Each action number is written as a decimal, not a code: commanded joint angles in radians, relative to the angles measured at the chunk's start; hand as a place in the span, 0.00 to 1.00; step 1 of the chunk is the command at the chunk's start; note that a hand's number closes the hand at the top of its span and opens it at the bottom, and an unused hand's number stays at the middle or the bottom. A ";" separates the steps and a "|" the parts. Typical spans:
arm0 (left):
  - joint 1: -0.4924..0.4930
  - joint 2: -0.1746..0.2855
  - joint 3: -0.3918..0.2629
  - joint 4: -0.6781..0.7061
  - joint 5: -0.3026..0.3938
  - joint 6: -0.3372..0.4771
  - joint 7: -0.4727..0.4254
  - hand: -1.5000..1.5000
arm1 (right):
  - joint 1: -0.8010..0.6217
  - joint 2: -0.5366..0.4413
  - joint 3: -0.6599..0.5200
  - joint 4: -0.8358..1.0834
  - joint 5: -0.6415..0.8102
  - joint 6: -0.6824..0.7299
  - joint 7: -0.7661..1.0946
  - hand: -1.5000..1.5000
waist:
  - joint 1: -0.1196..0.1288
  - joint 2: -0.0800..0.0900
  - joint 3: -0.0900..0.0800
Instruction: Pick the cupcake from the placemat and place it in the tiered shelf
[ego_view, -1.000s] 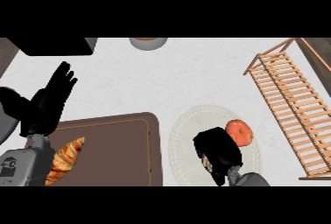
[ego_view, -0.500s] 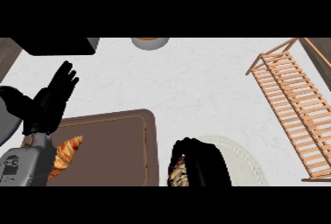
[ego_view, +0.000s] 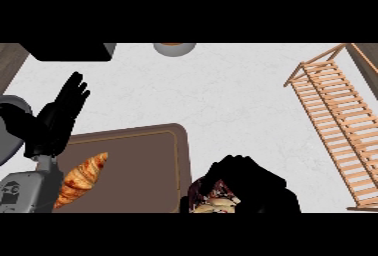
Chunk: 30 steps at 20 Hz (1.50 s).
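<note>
My right hand looks much bigger and darker than it did a second ago. I think that means it has come up off the desk, closer to my camera. Its fingers are curled round the cupcake. I can only see a bit of it peeking out under the fingers, dark red-brown with some cream on it, at the very bottom of the view.

A second ago I could see a pale round mat and an orange thing beside the hand. Now the hand hides them both.

So I think the pick is done, or almost done. The carry comes next. The tiered shelf is well away to the right, and nothing stands on the desk between it and the hand. I need to swing the hand right and forward, and keep the cupcake the right way up.

My left hand rests at the left side, fingers straight and up, holding nothing. Near it, a croissant lies on the brown mat, and I don't need it.
</note>
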 joint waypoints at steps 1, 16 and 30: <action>-0.013 -0.017 -0.003 0.032 -0.019 0.014 -0.037 0.50 | -0.130 0.010 -0.027 -0.057 0.056 0.099 0.242 1.00 | -0.004 0.004 0.000; -0.022 0.004 0.023 0.046 -0.007 -0.004 -0.040 0.50 | -0.184 -0.039 -0.658 -0.221 -0.127 0.468 0.058 1.00 | -0.016 0.008 0.002; 0.022 -0.026 -0.001 -0.033 -0.012 0.008 0.019 0.50 | -0.060 -0.085 -1.230 -0.222 -0.420 0.491 -0.301 1.00 | -0.013 0.006 0.004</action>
